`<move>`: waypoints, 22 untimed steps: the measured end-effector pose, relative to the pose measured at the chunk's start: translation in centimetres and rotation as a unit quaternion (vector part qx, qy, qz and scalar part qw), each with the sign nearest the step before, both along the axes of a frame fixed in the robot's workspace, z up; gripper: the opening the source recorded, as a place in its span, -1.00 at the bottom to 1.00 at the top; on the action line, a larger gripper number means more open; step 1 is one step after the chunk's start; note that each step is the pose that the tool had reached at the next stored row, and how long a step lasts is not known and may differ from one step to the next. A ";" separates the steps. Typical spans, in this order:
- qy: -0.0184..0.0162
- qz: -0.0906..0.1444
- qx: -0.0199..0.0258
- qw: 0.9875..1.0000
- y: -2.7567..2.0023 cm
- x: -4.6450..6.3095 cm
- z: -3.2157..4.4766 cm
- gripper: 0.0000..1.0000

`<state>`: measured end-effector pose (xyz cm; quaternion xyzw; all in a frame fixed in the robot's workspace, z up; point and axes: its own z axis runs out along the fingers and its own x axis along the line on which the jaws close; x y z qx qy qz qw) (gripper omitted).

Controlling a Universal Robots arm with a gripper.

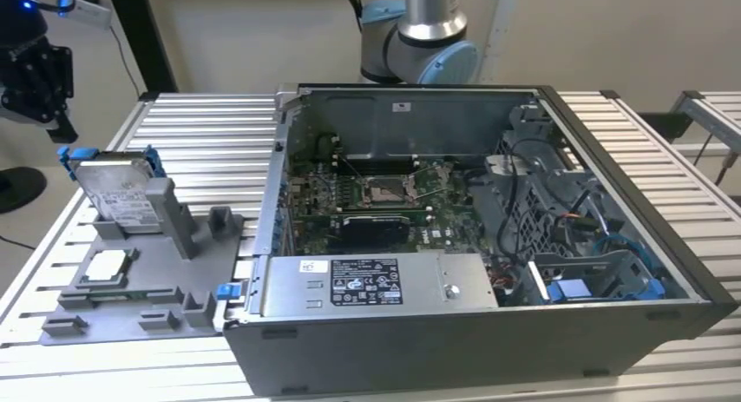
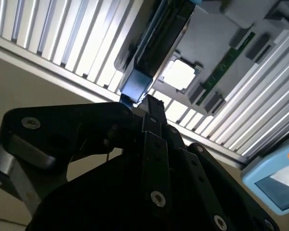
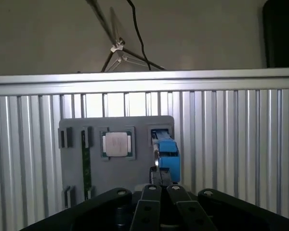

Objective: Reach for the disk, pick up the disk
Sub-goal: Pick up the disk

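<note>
Gripper [image 3: 160, 180] is off to the exterior view's left, above and behind the disk [image 1: 116, 189], not touching it. In both wrist views the fingers look pressed together w/ nothing between them, so it's empty-handed.

Risks as I judge them:
- Jaws closed. If it goes down like this, the tips hit the disk's blue bracket edge instead of straddling it, which could jam the drive in its slot or tip it.
- The disk stands on edge, leaning a bit. A grip on the plastic frame alone could flex or slip, and an off-centre pull could drag the fixture [image 1: 162, 276] along w/ it.
- The chip [image 1: 107, 265] sits near the disk on the same fixture, so a sideways knock could disturb it.

Containers: the grey fixture holds the disk upright in its far slot, the chip flat in a square recess and a green memory stick [image 3: 86, 163] in a narrow groove beside the chip. The open PC case [image 1: 463, 341] sits just beside the fixture, towards the exterior view's right. Inside it are the motherboard [image 1: 383, 194], a grey box w/ black label [image 1: 463, 280] and cabling.
</note>
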<state>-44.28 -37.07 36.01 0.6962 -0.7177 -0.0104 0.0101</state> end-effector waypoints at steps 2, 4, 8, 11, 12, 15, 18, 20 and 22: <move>-0.003 0.006 0.000 1.000 0.00 0.0 -0.01 -1.00; -0.004 0.007 0.000 1.000 0.00 0.0 -0.02 -1.00; -0.004 0.007 0.000 1.000 0.00 0.0 -0.01 -1.00; -0.004 0.007 0.000 1.000 0.00 0.0 -0.01 -1.00; -0.004 0.007 0.000 1.000 0.00 0.0 -0.01 -1.00; -0.004 0.007 0.000 1.000 0.00 0.0 -0.01 -1.00; -0.004 0.007 0.000 1.000 0.00 -0.1 -0.01 1.00; -0.004 0.007 0.000 1.000 0.00 -0.1 -0.01 1.00; -0.004 0.007 0.000 1.000 0.00 -0.1 -0.01 1.00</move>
